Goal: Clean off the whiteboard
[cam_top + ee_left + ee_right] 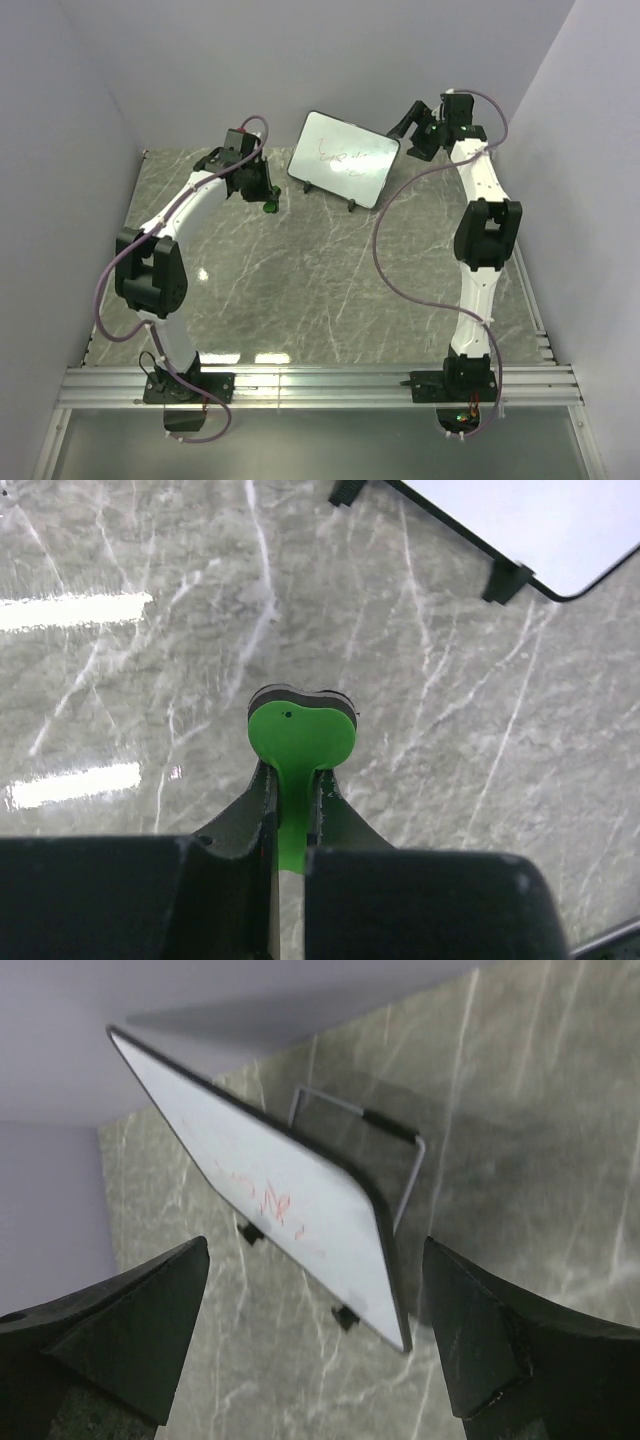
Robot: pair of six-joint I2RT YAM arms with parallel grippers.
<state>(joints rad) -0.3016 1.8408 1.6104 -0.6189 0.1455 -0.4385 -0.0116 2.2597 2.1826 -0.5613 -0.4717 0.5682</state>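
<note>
The whiteboard [344, 158] stands propped on its wire stand at the back of the table, with faint red scribbles on its face. It also shows in the right wrist view [285, 1205] and at the top right of the left wrist view [540, 520]. My left gripper [268, 200] is shut on a small green eraser [298, 742] and hangs just left of the board's lower left corner. My right gripper [404, 125] is open and empty beside the board's right edge, jaws wide on either side of that edge in the right wrist view [315, 1260].
The grey marble tabletop [320, 270] is walled by pale panels on the left, back and right. The board's wire stand [400, 1150] sticks out behind it. An aluminium rail [320, 385] carries both arm bases at the near edge.
</note>
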